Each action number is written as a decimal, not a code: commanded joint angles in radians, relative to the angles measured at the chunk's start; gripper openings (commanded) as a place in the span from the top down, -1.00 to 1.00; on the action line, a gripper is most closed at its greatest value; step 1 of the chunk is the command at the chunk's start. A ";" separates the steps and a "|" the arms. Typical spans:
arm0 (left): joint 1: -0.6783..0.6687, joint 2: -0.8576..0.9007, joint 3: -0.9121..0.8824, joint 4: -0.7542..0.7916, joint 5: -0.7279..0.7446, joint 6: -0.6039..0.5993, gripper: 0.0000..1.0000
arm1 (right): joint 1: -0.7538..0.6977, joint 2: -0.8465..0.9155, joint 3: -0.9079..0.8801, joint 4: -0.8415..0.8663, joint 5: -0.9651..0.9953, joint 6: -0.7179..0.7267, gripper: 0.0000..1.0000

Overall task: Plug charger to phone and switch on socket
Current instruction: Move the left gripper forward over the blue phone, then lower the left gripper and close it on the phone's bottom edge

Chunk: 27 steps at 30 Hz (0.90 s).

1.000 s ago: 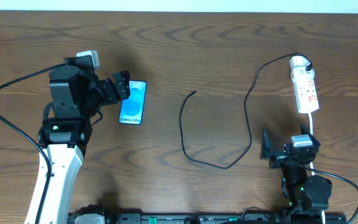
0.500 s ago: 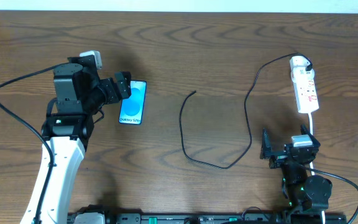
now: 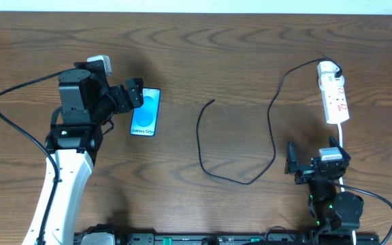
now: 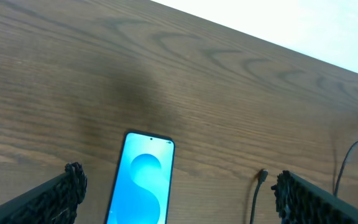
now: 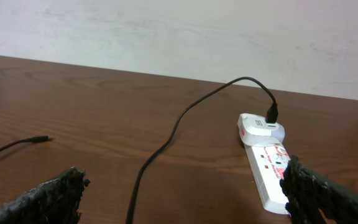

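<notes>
I'm looking down from the overhead camera, and the phone [image 3: 145,112] lies flat on the wooden table [image 3: 203,41], left of centre. Its blue screen faces up. My left gripper [image 3: 134,94] sits at the phone's upper left corner with the jaws spread wide and nothing in them. On the left wrist feed, the phone shows between the two black fingers [image 4: 67,190], closer to the left one. Neither finger is touching it.

The charger [image 3: 198,133] is loose on the table in the middle. Its plug tip [image 3: 213,101] lies free, well to the right of the phone. From there the black cable loops down toward me, swings up again and runs to the far right. There it goes into a white adapter [image 5: 260,127] at the far end of the socket [image 3: 335,95].

The socket lies lengthwise near the table's right edge, its white cord [image 3: 342,133] trailing toward my right arm. My right gripper [image 3: 314,158] is low on the right, just short of the socket's near end. Its jaws are fully apart and it's empty. On the right wrist feed the socket shows near the right-hand finger, with the cable running between the two fingers.
</notes>
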<state>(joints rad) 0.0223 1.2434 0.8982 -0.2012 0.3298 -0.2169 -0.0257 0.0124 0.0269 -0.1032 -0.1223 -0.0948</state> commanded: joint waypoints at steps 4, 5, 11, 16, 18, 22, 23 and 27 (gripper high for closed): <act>-0.002 0.013 0.050 -0.022 -0.062 -0.005 -0.97 | 0.010 -0.006 -0.005 0.002 0.004 0.011 -0.98; -0.002 0.021 0.061 -0.037 -0.062 -0.005 -0.97 | 0.010 -0.006 -0.005 0.002 0.004 0.012 -0.98; -0.009 0.108 0.200 -0.192 -0.062 0.050 -0.98 | 0.010 -0.006 -0.005 0.002 0.004 0.011 -0.99; -0.057 0.188 0.345 -0.337 -0.143 0.110 -0.98 | 0.010 -0.006 -0.005 0.002 0.004 0.011 -0.98; -0.079 0.221 0.394 -0.388 -0.175 0.126 -0.97 | 0.010 -0.006 -0.005 0.002 0.004 0.012 -0.99; -0.099 0.278 0.450 -0.459 -0.186 0.158 -0.97 | 0.010 -0.006 -0.005 0.002 0.004 0.011 -0.98; -0.101 0.294 0.457 -0.473 -0.185 0.171 -0.97 | 0.010 -0.006 -0.005 0.002 0.004 0.011 -0.99; -0.100 0.354 0.458 -0.505 -0.185 0.196 -0.97 | 0.010 -0.006 -0.005 0.002 0.004 0.011 -0.98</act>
<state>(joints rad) -0.0780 1.5517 1.3376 -0.6865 0.1692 -0.0708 -0.0257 0.0124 0.0269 -0.1032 -0.1223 -0.0948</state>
